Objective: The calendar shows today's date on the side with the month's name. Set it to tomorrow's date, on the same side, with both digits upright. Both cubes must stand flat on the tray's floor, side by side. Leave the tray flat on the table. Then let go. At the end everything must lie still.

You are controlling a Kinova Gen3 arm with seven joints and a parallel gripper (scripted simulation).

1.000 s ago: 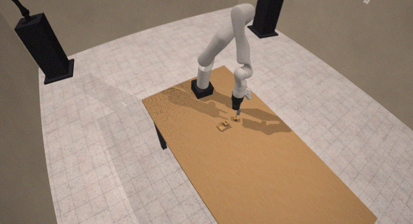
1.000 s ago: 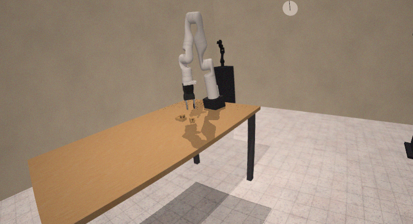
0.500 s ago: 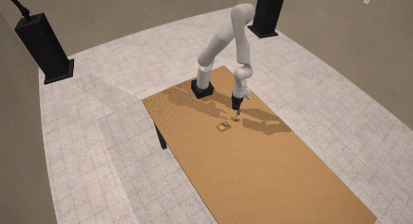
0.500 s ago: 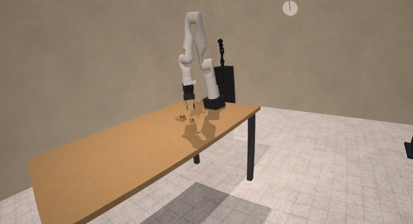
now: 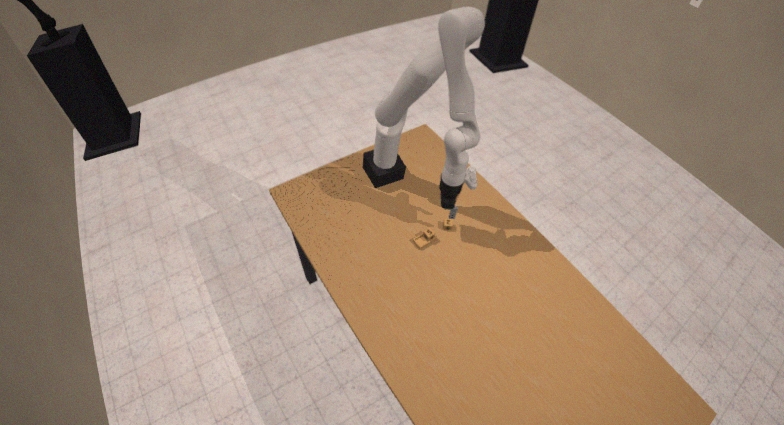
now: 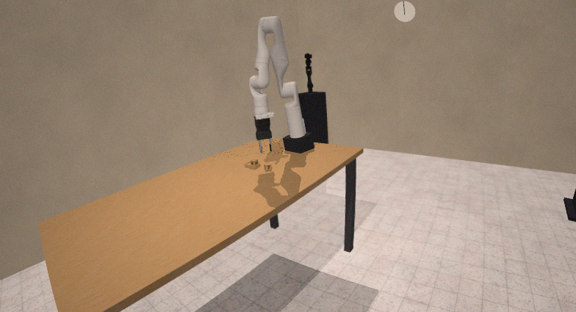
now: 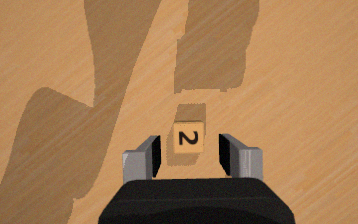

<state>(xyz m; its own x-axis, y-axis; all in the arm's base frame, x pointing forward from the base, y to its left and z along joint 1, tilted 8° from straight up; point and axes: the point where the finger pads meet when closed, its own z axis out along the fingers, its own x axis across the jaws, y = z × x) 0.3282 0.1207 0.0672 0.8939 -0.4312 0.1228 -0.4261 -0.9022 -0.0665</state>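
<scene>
A loose wooden cube (image 5: 448,223) (image 6: 268,167) (image 7: 179,146) stands flat on the table, apart from the tray. Its top shows a 2, turned sideways in the wrist view; the side facing the exterior camera shows a 7. The small wooden tray (image 5: 422,247) (image 6: 252,167) lies on the table beside it. A second cube (image 5: 429,233) (image 6: 254,162) is in one end of the tray; its digits are too small to read surely. My gripper (image 5: 452,215) (image 6: 265,150) (image 7: 189,148) is open and empty, pointing down above the loose cube, with its fingers to either side in the wrist view.
The robot's black base (image 5: 384,169) (image 6: 298,142) stands on the table behind the cube and tray. Shadows of the arm fall around the loose cube. The table's long edge (image 6: 225,222) is on the near side in the exterior view.
</scene>
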